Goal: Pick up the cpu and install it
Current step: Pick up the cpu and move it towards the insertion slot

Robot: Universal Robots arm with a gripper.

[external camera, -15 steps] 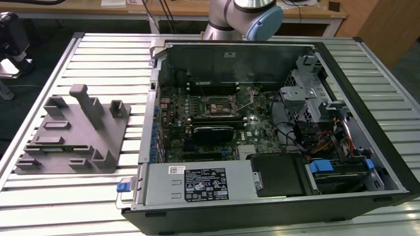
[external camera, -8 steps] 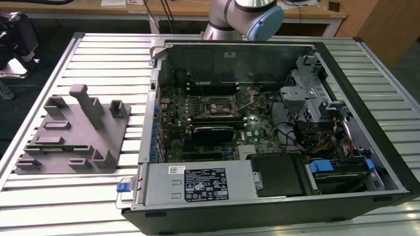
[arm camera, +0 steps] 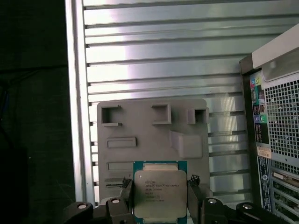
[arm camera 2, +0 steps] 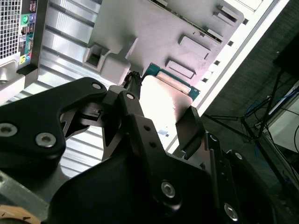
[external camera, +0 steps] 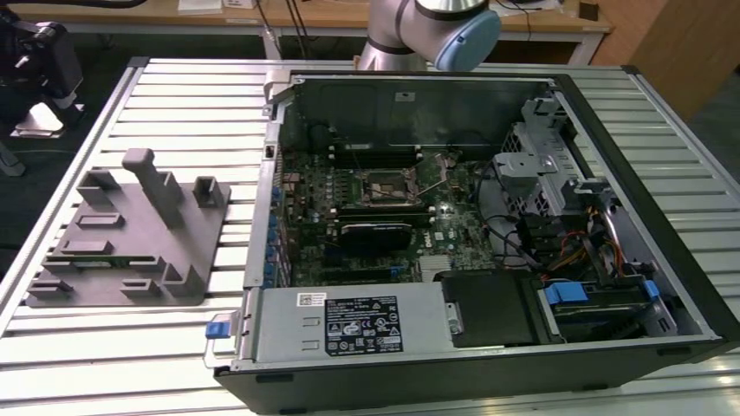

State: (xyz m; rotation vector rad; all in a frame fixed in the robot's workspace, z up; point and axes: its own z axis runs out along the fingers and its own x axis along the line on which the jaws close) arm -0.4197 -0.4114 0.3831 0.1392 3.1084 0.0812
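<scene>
Your gripper (arm camera: 160, 186) is closed on the cpu (arm camera: 160, 198): in both wrist views a finger (arm camera: 126, 192) bears on each side edge, and the chip sits between them with its metal top showing. Beyond the gripper lies the grey tray (arm camera: 149, 135), which I judge to be well apart from the chip, and the case (arm camera: 280, 121) stands off to one side. In the exterior view the tray is at the left and the socket (external camera: 387, 186) sits mid-board inside the open case. The hold is on two thin edges only, so a knock against the case wall or a fast swing could tilt or drop the chip, and a skewed set-down could damage the socket. You cannot see the chip's underside, its edge nearest the gripper body is cut off, and whether the socket latch stands open is hard to make out
</scene>
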